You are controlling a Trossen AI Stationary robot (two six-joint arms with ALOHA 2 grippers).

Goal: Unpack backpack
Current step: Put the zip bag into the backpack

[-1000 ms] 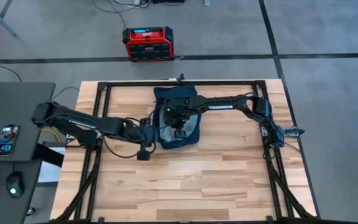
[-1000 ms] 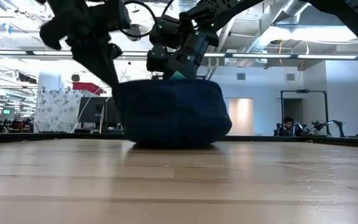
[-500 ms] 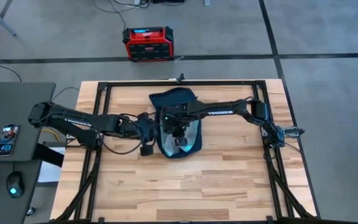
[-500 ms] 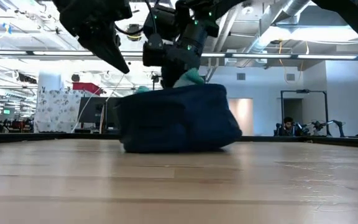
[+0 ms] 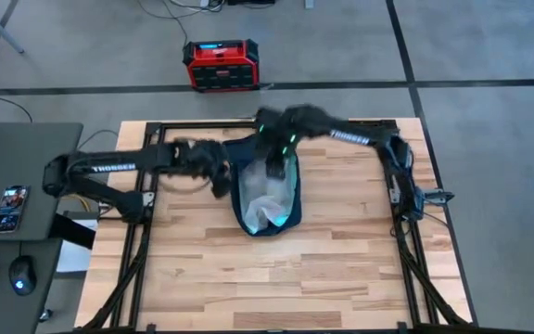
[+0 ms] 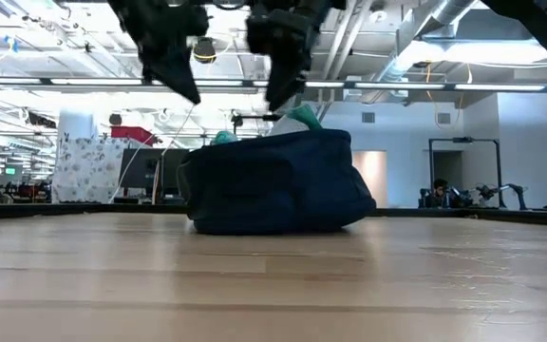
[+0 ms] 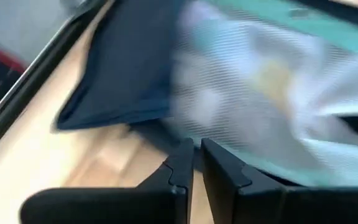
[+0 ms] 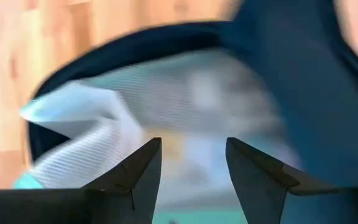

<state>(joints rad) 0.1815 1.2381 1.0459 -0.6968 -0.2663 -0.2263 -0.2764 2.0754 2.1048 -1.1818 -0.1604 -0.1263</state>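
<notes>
Lying open-mouthed beneath both grippers, the soft navy fabric backpack (image 5: 267,190) exposes its pale lining for access: right gripper (image 8: 190,160) fingers apart above the opening, left gripper (image 7: 196,163) nearly closed, empty, beside it.

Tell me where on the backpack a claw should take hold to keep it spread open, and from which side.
Grip the dark rim of the backpack along its left edge, coming from the left side, probably with the left claw. The bag lies open mouth up, pale lining showing, so that fabric edge is exposed and thin enough to pinch.
</notes>
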